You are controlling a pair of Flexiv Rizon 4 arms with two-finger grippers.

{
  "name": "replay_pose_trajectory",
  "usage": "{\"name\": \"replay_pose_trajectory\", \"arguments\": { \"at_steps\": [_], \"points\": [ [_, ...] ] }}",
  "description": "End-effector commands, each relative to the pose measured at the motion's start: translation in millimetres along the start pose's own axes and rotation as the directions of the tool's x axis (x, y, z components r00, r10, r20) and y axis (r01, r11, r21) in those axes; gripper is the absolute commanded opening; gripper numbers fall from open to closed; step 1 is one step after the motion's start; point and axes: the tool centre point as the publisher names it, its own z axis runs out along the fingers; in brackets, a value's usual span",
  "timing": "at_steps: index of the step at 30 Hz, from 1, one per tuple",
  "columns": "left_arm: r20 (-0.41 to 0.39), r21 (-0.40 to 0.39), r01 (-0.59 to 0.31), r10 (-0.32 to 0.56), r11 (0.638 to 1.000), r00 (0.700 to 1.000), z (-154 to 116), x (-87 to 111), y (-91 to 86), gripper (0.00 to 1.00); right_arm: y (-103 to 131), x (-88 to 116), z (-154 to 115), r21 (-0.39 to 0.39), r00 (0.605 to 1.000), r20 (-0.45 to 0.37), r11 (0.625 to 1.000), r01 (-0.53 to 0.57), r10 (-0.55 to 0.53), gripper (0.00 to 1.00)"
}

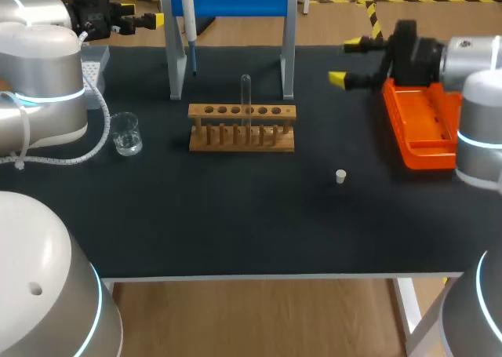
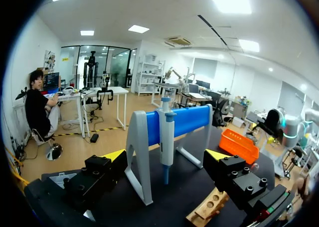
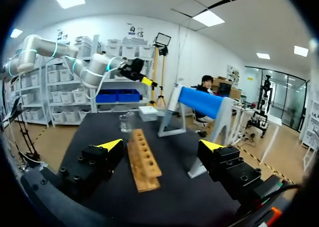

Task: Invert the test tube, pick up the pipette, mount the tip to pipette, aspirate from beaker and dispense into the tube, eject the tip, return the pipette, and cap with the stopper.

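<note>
A clear test tube point(image 1: 245, 98) stands in the wooden rack point(image 1: 241, 126) at mid-table. The pipette point(image 1: 188, 20) hangs on the blue-barred stand point(image 1: 235, 0) behind it. A glass beaker point(image 1: 125, 132) sits left of the rack, and a small white stopper point(image 1: 340, 176) lies to its right. My left gripper point(image 1: 141, 21) is open at the back left, facing the pipette point(image 2: 166, 137) in its wrist view with nothing between its fingers point(image 2: 114, 155). My right gripper point(image 1: 345, 62) is open above the orange basket; from its wrist view it points along the rack point(image 3: 143, 159).
A grey tray point(image 1: 96, 63) sits at the back left edge. The stand's legs point(image 1: 289, 51) flank the rack's far side. The orange box lies under my right arm near the table's right edge.
</note>
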Motion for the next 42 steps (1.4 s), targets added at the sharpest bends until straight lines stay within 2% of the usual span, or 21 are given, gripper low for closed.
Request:
{"name": "replay_pose_trajectory", "arguments": {
  "at_steps": [1, 11, 29, 32, 35, 42],
  "points": [
    [0.0, 0.0, 0.0, 0.0, 1.0, 1.0, 0, -0.1, 0.1, 1.0, -9, 16, 5, -0.032, 0.999, -0.033, 0.999, -0.003, 0.002, 1.0],
    [0.0, 0.0, 0.0, 0.0, 1.0, 1.0, 0, -0.1, 0.1, 1.0, -22, 57, 14, -0.049, 0.991, -0.125, 0.998, 0.041, -0.047, 1.0],
    [0.0, 0.0, 0.0, 0.0, 1.0, 1.0, 0, -0.1, 0.1, 1.0, -22, 58, 14, -0.049, 0.991, -0.116, 0.997, 0.058, -0.064, 1.0],
    [-0.006, 0.031, -0.036, 0.036, 0.999, 0.999, -9, 19.6, 11.6, 1.0, -22, 58, 14, -0.049, 0.991, -0.116, 0.997, 0.058, -0.064, 1.0],
    [0.004, 0.014, -0.082, 0.082, 0.997, 0.997, -20, 41.7, 27.4, 1.0, -22, 58, 14, -0.049, 0.991, -0.116, 0.997, 0.058, -0.064, 1.0],
    [-0.006, 0.093, -0.144, 0.145, 0.985, 0.989, -51, 98.9, 59.8, 1.0, -22, 58, 14, -0.049, 0.991, -0.116, 0.997, 0.058, -0.064, 1.0]
  ]
}}
